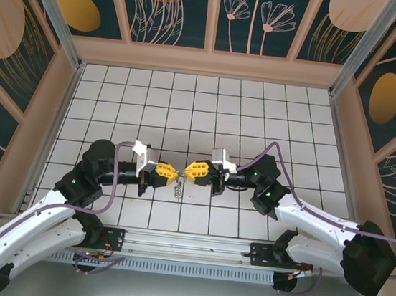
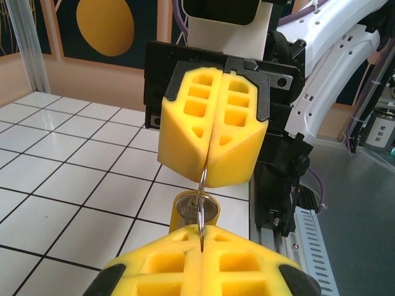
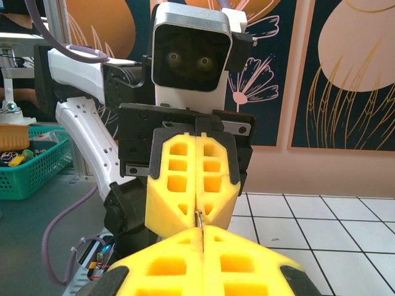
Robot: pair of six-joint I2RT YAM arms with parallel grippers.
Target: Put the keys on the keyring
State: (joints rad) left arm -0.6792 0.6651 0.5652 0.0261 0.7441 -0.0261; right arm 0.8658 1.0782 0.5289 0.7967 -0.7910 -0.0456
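The desk (image 1: 190,96) is covered with white tiles set in a dark grid and is evenly lit. It is enclosed on three sides by walls (image 1: 175,8) of dark teal panels, on which orange discs and pale line-drawn flowers are printed. The panels are framed in tan wood, and aluminium posts (image 1: 52,7) are set at the far corners. A metal rail (image 1: 186,244) is fixed along the near edge. A green basket (image 3: 31,166) is seen on a grey surface (image 3: 37,246).

Left gripper (image 1: 171,174) and right gripper (image 1: 189,171) meet tip to tip, keyring (image 2: 202,185) bridging them — tiled floor (image 1: 189,103) beyond lies open.
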